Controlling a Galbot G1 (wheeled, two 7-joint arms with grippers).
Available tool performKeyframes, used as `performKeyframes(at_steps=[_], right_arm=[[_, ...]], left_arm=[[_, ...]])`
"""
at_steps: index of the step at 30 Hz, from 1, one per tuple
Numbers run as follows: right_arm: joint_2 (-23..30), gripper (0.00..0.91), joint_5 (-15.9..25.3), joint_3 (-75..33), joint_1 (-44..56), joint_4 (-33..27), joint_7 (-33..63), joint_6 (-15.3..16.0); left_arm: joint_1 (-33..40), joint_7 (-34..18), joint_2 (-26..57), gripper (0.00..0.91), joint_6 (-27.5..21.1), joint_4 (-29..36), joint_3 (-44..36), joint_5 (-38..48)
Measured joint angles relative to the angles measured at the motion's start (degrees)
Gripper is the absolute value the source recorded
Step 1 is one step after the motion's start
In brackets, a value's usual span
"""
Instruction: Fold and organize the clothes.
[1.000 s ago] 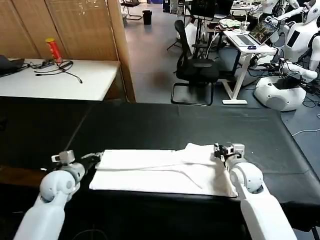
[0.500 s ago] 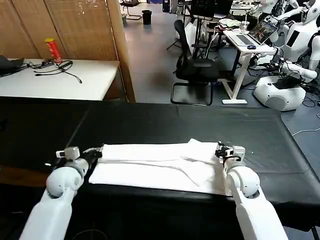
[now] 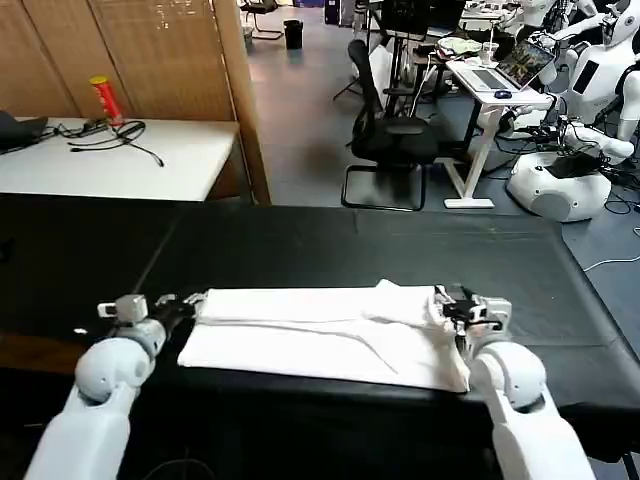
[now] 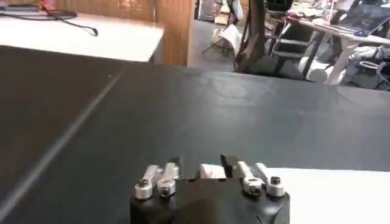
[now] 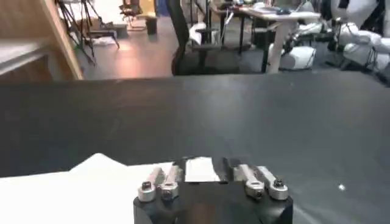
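Lower frame: shirt (image 3: 320, 335), ends pinched by left gripper (image 3: 190, 304) and right gripper (image 3: 450, 303); uneven pull risks unfolding.

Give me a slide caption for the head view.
Left gripper and right gripper at opposite ends of folded white cotton T-shirt on black table.

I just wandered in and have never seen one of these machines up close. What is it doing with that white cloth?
The robot is folding a white T-shirt that lies as a long folded strip on a black table. Its left gripper is at the strip's left end and its right gripper at the right end, each with white cloth between its fingers, apparently ready for the next fold.
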State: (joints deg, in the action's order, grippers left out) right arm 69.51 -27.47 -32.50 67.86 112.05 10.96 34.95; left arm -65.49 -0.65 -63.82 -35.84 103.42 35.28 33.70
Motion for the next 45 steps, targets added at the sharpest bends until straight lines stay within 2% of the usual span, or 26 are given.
performKeyframes(at_steps=[10,15,21,23,25,26,30,32,34,45], right_arm=[[0.6,0.878,-0.6,-3.9,6.8,8.8,-0.6,-0.9],[1.1,0.878,0.8,-4.5,9.0,12.0,-0.7,-1.5],[2.4,0.878,2.1,-5.4,11.6,15.4,-1.5,-2.2],[2.7,0.878,2.1,-5.7,12.6,16.5,-1.6,-2.4],[2.9,0.878,2.1,-6.2,13.6,17.7,-1.6,-2.4],[3.0,0.878,2.1,-6.5,14.1,18.3,-1.6,-2.4],[3.4,0.878,2.0,-7.1,15.4,20.3,-1.6,-2.4],[3.8,0.878,2.0,-7.2,15.9,21.1,-1.6,-2.5],[4.1,0.878,2.1,-7.4,16.3,21.6,-1.6,-2.6],[4.7,0.878,2.3,-7.8,16.4,21.9,-1.8,-2.7]], left_arm=[[-6.6,1.0,-3.1,0.878,1.2,6.0,2.8,-3.3],[-8.6,2.7,-5.2,0.878,3.1,6.1,2.7,-7.8],[-10.0,3.1,-7.0,0.878,4.4,5.3,2.7,-8.5],[-10.5,3.2,-7.6,0.653,4.7,5.0,2.7,-8.6],[-10.9,3.2,-7.9,0.224,4.8,4.9,2.7,-8.5],[-11.1,3.3,-8.1,0.185,4.9,4.9,2.7,-8.6],[-11.6,3.6,-8.7,0.166,5.3,4.9,2.7,-9.5],[-11.7,3.7,-8.9,0.059,5.7,4.5,2.7,-10.0],[-11.8,3.8,-9.2,0.020,6.2,4.2,2.7,-10.7],[-12.5,6.2,-9.9,0.000,9.1,4.0,1.7,-17.7]])
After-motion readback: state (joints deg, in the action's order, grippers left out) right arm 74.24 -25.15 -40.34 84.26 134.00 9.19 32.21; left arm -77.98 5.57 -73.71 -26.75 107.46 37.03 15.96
